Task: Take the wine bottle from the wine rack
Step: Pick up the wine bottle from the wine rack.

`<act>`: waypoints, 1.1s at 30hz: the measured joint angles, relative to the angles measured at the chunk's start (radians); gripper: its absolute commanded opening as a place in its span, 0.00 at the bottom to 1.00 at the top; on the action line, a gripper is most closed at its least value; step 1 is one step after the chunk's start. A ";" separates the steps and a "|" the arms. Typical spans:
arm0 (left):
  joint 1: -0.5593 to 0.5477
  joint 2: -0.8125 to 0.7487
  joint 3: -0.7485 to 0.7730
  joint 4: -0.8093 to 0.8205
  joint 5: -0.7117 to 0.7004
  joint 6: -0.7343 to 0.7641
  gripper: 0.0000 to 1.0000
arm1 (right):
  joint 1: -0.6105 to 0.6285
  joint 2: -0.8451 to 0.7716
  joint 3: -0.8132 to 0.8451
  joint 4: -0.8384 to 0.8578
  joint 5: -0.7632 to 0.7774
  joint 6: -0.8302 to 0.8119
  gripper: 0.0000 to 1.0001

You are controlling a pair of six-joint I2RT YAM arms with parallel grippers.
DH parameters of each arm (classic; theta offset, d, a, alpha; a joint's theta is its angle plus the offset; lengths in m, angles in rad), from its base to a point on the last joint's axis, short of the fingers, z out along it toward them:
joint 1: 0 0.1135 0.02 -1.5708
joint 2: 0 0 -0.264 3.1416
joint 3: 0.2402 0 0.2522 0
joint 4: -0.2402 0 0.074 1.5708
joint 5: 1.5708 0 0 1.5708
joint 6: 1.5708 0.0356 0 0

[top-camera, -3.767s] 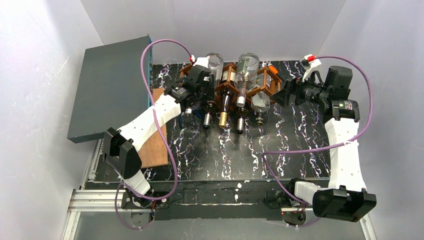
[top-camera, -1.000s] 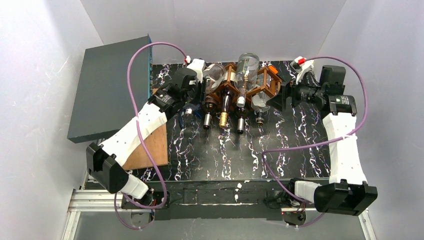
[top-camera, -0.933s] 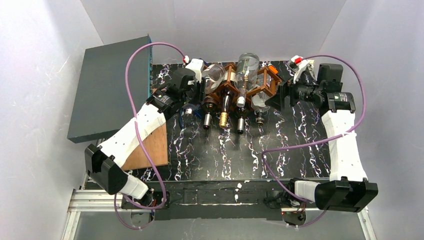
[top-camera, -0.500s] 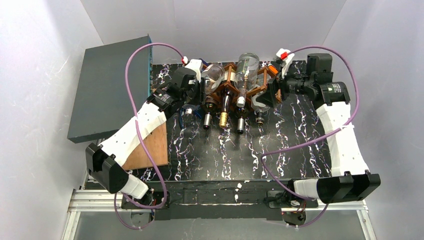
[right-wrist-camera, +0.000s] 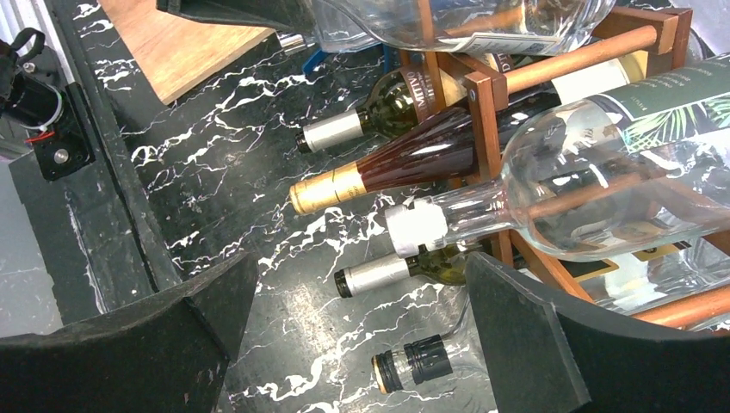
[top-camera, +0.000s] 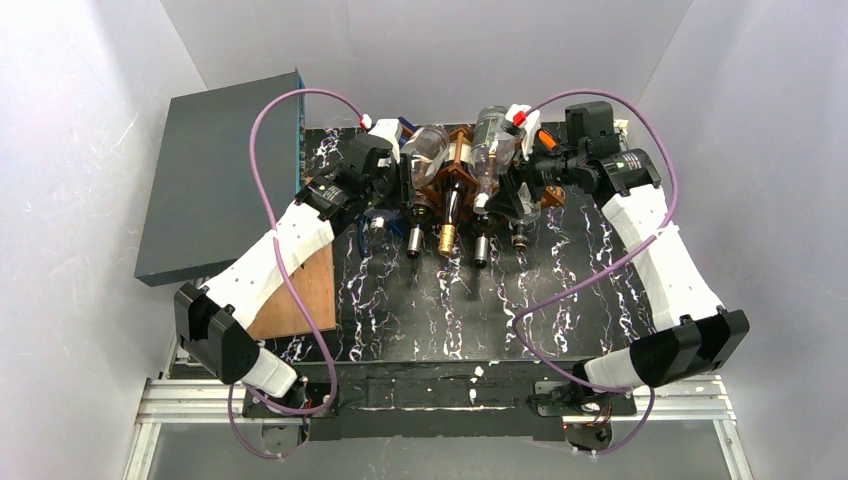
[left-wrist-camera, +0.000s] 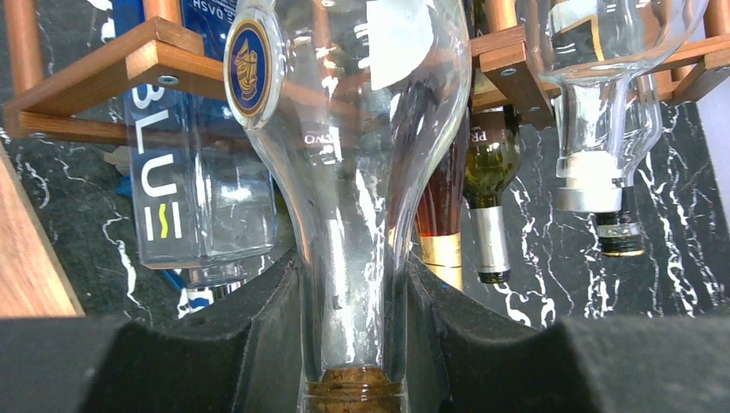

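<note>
wine rack [left-wrist-camera: 86, 79] at far table [top-camera: 450, 310] edge, bare marble nearward. left gripper [left-wrist-camera: 353, 335] clamped on clear wine bottle [left-wrist-camera: 344, 129] neck; right gripper [right-wrist-camera: 357, 335] wide, holding nothing.

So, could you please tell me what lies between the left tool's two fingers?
The corked neck of a clear glass bottle, which the left tool is shut on; the left wrist view shows it.

The left arm [top-camera: 285, 245] reaches to the left end of the wine rack [left-wrist-camera: 103, 73], with the left gripper [left-wrist-camera: 353, 331] pinched on a clear bottle [left-wrist-camera: 344, 172] at its neck. The right arm [top-camera: 655, 250] angles over the rack's right end, with the right gripper [right-wrist-camera: 357, 335] spread wide and holding nothing.
</note>
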 measured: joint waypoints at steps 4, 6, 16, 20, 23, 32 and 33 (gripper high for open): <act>0.022 0.016 0.008 -0.005 0.048 -0.036 0.18 | 0.010 0.000 -0.001 0.005 0.000 0.000 1.00; 0.031 0.024 0.013 -0.005 0.070 -0.052 0.19 | 0.020 0.000 -0.002 0.004 0.000 -0.009 1.00; 0.057 0.035 0.032 -0.027 0.140 -0.098 0.16 | 0.116 0.043 0.059 -0.051 -0.102 -0.409 1.00; 0.067 0.036 0.037 -0.042 0.168 -0.110 0.15 | 0.117 0.155 0.167 -0.071 -0.156 -0.621 1.00; 0.077 0.044 0.053 -0.056 0.191 -0.122 0.15 | 0.125 0.248 0.226 -0.086 -0.171 -0.766 1.00; 0.093 0.049 0.064 -0.074 0.235 -0.151 0.15 | 0.190 0.386 0.271 0.018 -0.143 -0.967 1.00; 0.094 0.049 0.064 -0.076 0.239 -0.154 0.15 | 0.200 0.392 0.276 0.040 -0.136 -0.973 1.00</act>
